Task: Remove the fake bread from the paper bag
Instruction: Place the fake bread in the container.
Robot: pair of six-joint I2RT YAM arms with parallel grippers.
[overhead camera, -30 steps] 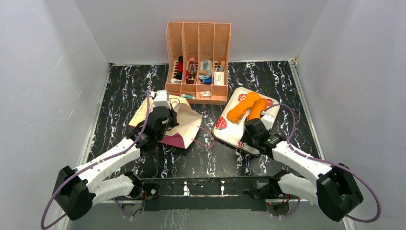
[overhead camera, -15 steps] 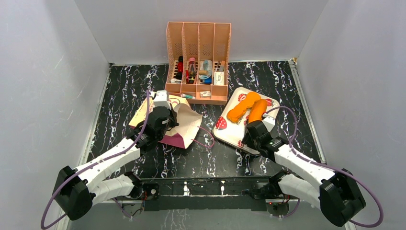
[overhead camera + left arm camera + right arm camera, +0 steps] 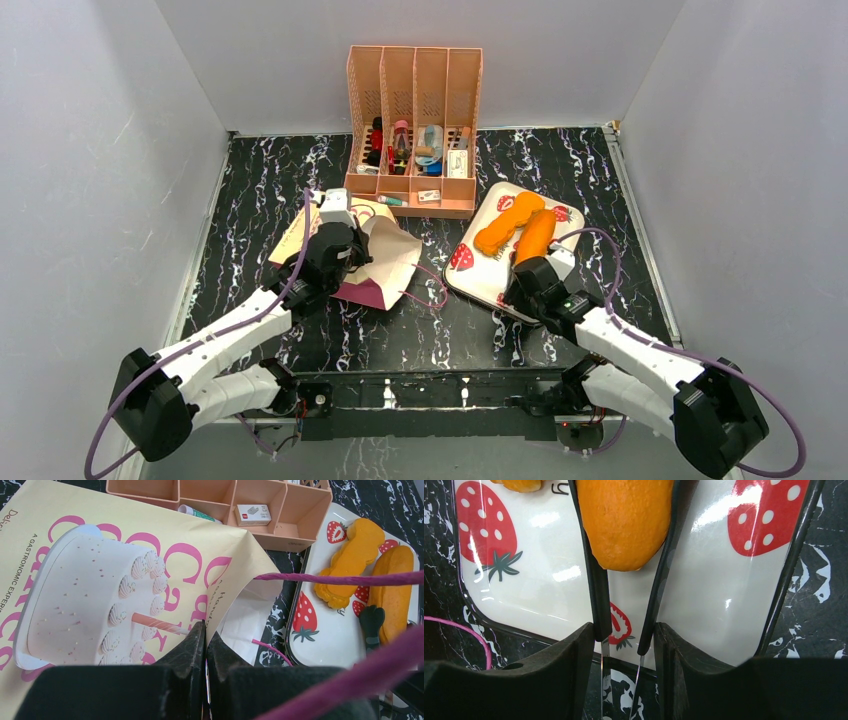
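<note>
Though overhead hides it, right gripper [image 3: 625, 495] has tongs around loaf [image 3: 624, 535].

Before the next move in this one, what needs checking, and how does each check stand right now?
1. Left pincer pinching the paper bag rim: ok.
2. Long loaf resting on the strawberry tray: ok.
3. Right pincer free of that loaf: cannot tell; its tongs sit close on both sides.
4. Knobbly loaf on the tray, outside the right pincer: ok.
5. Bag emptied of bread: cannot tell; most of its inside is hidden.
</note>
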